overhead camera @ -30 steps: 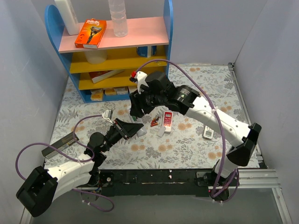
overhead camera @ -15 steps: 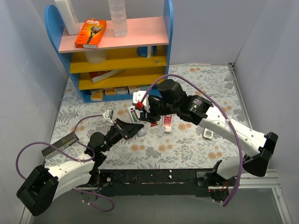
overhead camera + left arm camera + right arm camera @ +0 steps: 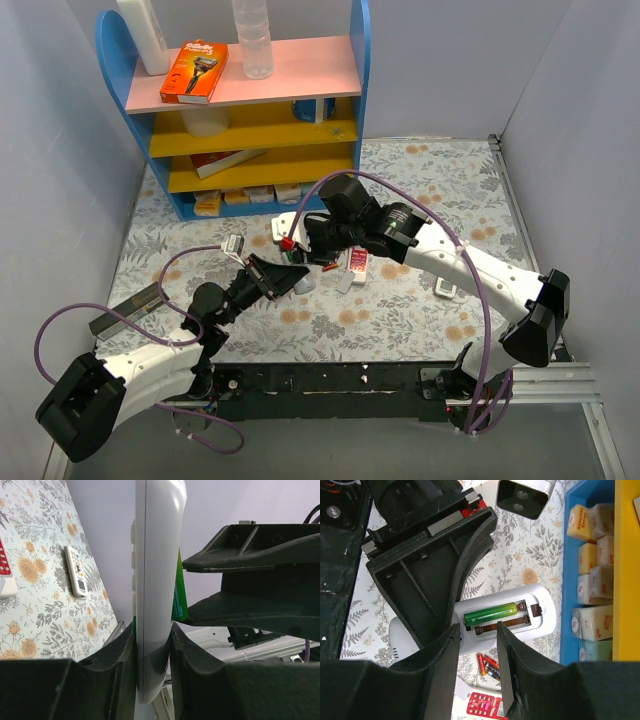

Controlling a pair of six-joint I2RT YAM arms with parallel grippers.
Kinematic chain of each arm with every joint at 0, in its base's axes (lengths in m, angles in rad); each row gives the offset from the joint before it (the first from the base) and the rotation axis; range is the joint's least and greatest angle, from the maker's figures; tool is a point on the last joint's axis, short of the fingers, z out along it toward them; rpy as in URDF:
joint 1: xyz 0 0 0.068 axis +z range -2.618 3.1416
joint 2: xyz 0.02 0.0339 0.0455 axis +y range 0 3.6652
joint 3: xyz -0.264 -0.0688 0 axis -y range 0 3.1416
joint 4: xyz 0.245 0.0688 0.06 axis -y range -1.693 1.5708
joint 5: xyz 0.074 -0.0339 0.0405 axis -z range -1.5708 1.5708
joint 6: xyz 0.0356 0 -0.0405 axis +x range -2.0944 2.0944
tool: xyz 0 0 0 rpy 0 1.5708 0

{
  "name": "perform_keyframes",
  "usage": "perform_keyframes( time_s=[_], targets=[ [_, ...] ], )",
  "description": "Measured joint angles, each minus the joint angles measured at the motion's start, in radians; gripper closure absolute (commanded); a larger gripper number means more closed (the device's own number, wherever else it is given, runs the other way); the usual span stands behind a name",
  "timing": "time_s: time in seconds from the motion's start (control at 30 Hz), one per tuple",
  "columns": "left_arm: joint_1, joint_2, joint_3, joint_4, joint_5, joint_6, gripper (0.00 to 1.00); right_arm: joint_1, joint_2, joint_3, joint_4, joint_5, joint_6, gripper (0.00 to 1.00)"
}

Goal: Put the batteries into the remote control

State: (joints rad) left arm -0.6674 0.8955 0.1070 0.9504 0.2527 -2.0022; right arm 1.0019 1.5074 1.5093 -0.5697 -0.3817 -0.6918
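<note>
My left gripper (image 3: pixel 283 276) is shut on the white remote control (image 3: pixel 298 279) and holds it above the table. It shows edge-on in the left wrist view (image 3: pixel 155 580), clamped between the pads (image 3: pixel 154 645). In the right wrist view the remote's back (image 3: pixel 542 625) is open. One green battery (image 3: pixel 492 613) lies in the upper slot and the lower slot (image 3: pixel 512 624) is bare. My right gripper (image 3: pixel 477 626) is open and empty just above that compartment (image 3: pixel 297 246). Loose red and dark batteries (image 3: pixel 487 666) lie on the table below (image 3: pixel 330 262).
A red-and-white remote (image 3: pixel 358 262) lies beside the loose batteries. Another white remote (image 3: pixel 446 288) lies farther right. A small white cover piece (image 3: pixel 345 283) lies near them. A blue shelf unit (image 3: pixel 250 110) with boxes stands at the back left.
My right gripper has come down and forward from near the shelf to just over the remote's open back. The left arm and the remote have held still.
</note>
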Motion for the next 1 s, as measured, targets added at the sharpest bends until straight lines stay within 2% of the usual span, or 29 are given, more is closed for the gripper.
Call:
perform_keyframes(
  time_s=[0.7,1.0],
  targets=[
    [0.000,0.011,0.006,-0.006,0.013,0.002,1.00,0.000,0.026,0.000,-0.006,-0.014,-0.021,0.61],
    [0.002,0.017,0.024,-0.046,0.014,0.019,1.00,0.000,0.033,0.000,-0.002,-0.001,-0.016,0.69]
  ],
)
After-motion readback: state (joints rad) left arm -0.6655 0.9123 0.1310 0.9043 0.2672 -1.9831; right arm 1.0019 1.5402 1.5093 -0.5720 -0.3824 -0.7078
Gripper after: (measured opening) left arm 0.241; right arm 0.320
